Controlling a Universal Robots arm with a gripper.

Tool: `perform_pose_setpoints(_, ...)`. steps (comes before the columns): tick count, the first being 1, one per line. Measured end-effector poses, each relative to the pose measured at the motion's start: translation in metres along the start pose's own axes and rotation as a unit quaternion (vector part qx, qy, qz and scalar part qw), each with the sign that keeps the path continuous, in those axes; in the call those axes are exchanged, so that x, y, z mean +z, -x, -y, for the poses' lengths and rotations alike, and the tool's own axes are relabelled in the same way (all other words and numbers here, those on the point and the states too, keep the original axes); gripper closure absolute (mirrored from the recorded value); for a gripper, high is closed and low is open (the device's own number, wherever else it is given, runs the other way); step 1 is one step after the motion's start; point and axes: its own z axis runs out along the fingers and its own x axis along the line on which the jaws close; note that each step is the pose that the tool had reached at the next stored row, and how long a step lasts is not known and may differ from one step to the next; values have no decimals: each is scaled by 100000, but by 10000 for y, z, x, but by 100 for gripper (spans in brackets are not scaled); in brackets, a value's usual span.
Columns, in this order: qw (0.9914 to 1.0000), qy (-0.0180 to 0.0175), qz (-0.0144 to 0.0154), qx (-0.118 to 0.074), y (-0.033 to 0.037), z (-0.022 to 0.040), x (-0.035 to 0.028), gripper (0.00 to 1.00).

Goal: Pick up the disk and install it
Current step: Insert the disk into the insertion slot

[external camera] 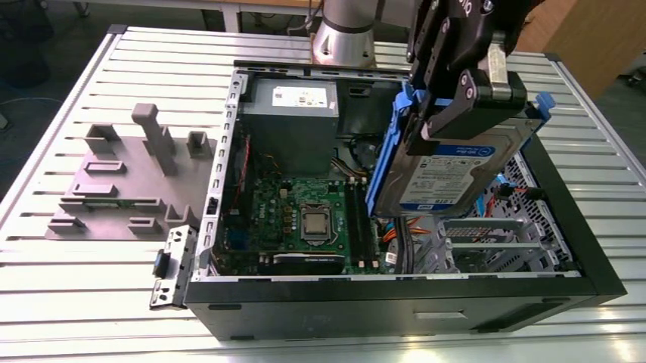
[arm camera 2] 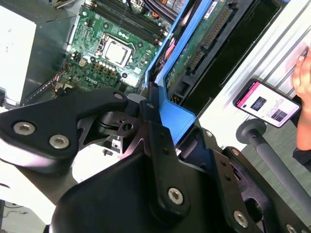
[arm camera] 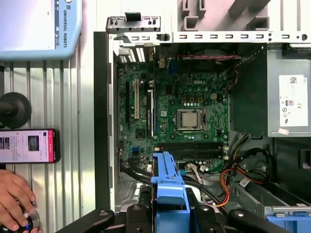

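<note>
The hand [external camera: 467, 113] is clenched on the disk [external camera: 444, 178], holding it on edge above the computer case [external camera: 404, 295]. Lowered crooked, the disk could snag the cables [external camera: 404, 227] inside the case or twist loose.

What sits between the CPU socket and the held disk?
In the first wrist view, the memory slots run across the board between the CPU socket and the disk. The exterior view shows the same order.
</note>
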Motion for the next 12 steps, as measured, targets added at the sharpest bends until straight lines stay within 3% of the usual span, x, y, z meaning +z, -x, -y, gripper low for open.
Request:
perform_pose_setpoints(6,100000,13,3,1,2,61,4,64)
perform_pose_setpoints(12,100000,66,4,3,7,209,10,64)
